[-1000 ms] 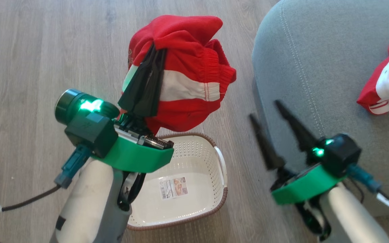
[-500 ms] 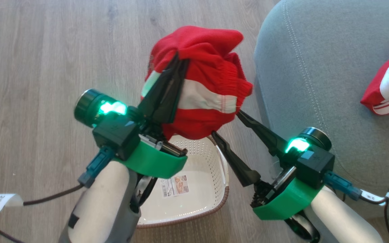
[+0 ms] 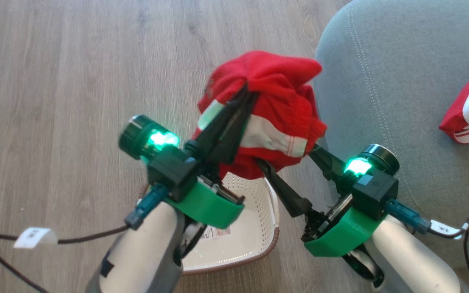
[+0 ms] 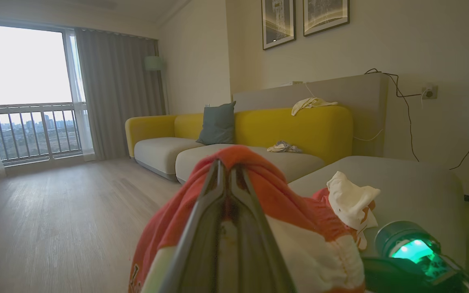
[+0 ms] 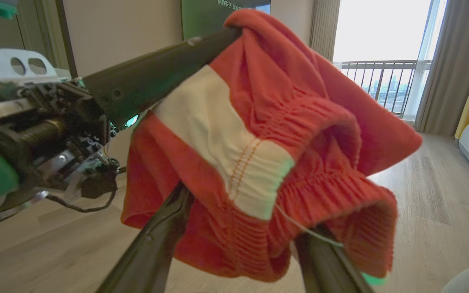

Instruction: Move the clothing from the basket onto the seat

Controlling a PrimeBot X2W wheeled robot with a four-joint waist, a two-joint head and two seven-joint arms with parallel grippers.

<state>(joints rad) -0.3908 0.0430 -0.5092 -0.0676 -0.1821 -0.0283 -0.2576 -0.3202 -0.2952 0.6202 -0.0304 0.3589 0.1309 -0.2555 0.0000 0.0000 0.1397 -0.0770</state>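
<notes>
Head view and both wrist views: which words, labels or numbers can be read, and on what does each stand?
None reads clearly.
Barcode sticker on the floor of the cream perforated plastic basket: too small, partly hidden.
White paper tag on a black cable, lower left: blurred marks.
Second white tag, lower right: blurred.
Dark green screen, right wrist view: pale characters, cut off, unreadable.

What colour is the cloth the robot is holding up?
The garment is bright red with a white band; the right wrist view shows it best.
</notes>
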